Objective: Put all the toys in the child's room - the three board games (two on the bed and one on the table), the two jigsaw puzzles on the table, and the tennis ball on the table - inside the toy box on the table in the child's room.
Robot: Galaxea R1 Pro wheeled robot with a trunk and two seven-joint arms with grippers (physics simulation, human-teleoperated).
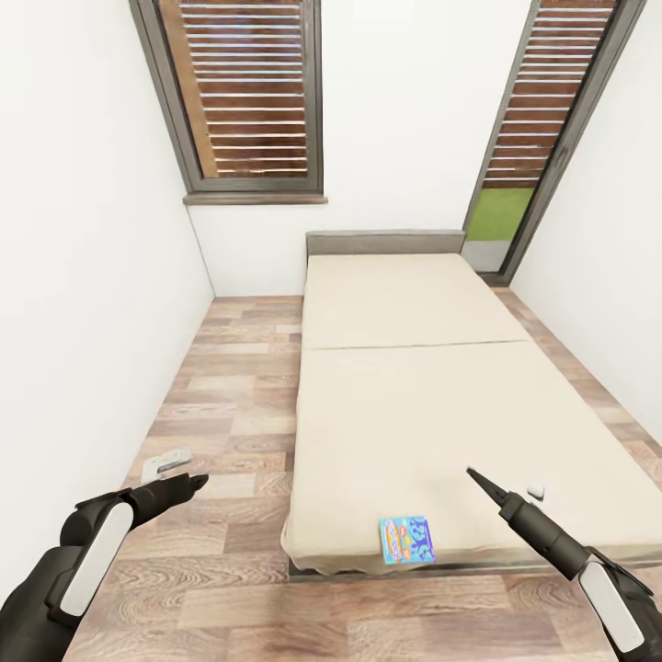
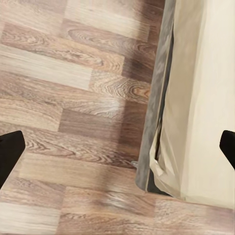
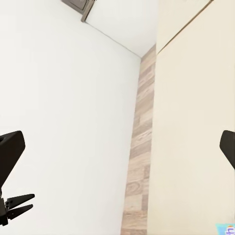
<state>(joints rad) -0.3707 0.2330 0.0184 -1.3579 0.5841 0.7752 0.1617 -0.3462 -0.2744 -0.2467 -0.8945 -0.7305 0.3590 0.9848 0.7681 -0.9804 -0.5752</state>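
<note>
A small blue board game (image 1: 405, 539) lies flat on the beige bed (image 1: 405, 405), close to its near edge; its corner also shows in the right wrist view (image 3: 226, 229). My right gripper (image 1: 473, 475) hovers open over the mattress (image 3: 196, 122), a little right of and beyond the game. My left gripper (image 1: 188, 483) hangs open above the wood floor beside the bed's near left corner (image 2: 161, 166). Nothing is between either pair of fingers. The table, toy box, jigsaw puzzles and tennis ball are out of view.
White walls close in on both sides. A strip of plank floor (image 1: 230, 395) runs along the bed's left. Two dark-framed windows (image 1: 244, 92) stand behind the headboard.
</note>
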